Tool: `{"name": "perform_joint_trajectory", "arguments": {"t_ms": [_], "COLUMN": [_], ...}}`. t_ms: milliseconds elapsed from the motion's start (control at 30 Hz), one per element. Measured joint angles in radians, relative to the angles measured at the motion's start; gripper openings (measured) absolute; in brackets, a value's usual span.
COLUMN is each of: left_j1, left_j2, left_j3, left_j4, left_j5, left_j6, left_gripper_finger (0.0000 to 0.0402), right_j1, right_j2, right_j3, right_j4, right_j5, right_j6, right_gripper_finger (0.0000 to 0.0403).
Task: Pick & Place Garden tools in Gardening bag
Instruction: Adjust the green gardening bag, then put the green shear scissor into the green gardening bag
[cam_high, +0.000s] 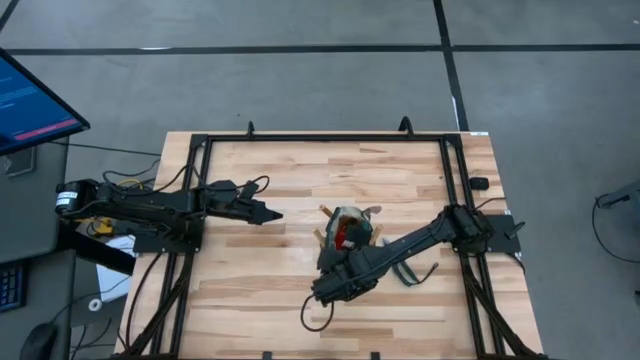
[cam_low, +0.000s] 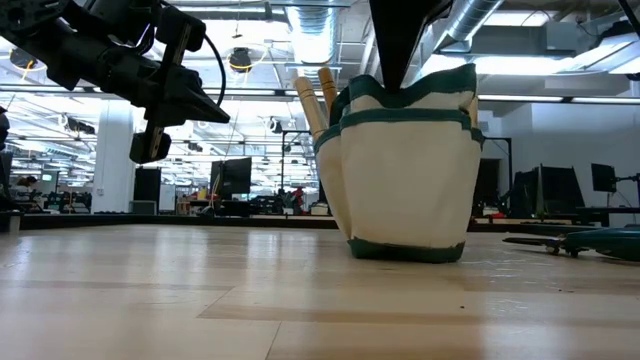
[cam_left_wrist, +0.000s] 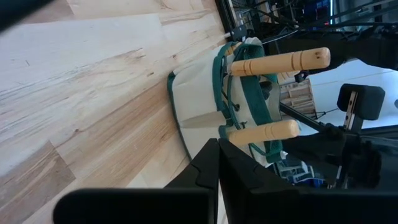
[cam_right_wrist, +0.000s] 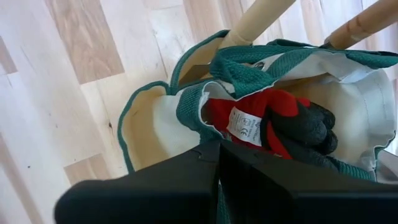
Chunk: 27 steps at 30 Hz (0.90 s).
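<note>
The gardening bag (cam_high: 350, 222) is cream fabric with green trim and stands upright on the table's middle; it also shows in the low view (cam_low: 410, 180). Two pale wooden tool handles (cam_left_wrist: 280, 61) (cam_left_wrist: 261, 132) stick up out of its side pocket. A red and dark glove (cam_right_wrist: 273, 118) lies inside the bag. My right gripper (cam_right_wrist: 219, 146) is shut and points down at the bag's rim from above (cam_low: 398, 85). My left gripper (cam_high: 272, 216) is shut and empty, held above the table left of the bag (cam_low: 215, 112). Pruning shears (cam_low: 580, 243) lie on the table right of the bag. My right gripper's shut fingertips stand at the bag's green rim (cam_right_wrist: 193, 115), coming from above. I cannot tell whether they touch it. My left gripper touches nothing.
A black metal frame (cam_high: 320, 138) runs around the table's far and side edges. Bare wood lies left of and in front of the bag (cam_high: 240, 280). A monitor (cam_high: 30, 105) stands off the table's left.
</note>
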Motion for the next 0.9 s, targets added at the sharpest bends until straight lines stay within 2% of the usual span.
{"name": "perform_joint_trajectory", "arguments": {"t_ms": [300,667,900], "left_j1": [0.000,0.000,0.000], "left_j2": [0.000,0.000,0.000], "left_j3": [0.000,0.000,0.000], "left_j4": [0.000,0.000,0.000], "left_j5": [0.000,-0.087,-0.087], "left_j6": [0.000,-0.004,-0.004], "left_gripper_finger": [0.0006,0.0029,0.0042], "right_j1": [0.012,0.038,0.109], "right_j2": [-0.004,-0.101,-0.187], "right_j3": [-0.001,-0.001,0.001], "right_j4": [-0.028,-0.090,-0.090], "right_j5": [-0.002,-0.009,-0.144], "right_j6": [0.029,0.204,0.535], "right_gripper_finger": [0.0012,0.0131,0.0194]}}
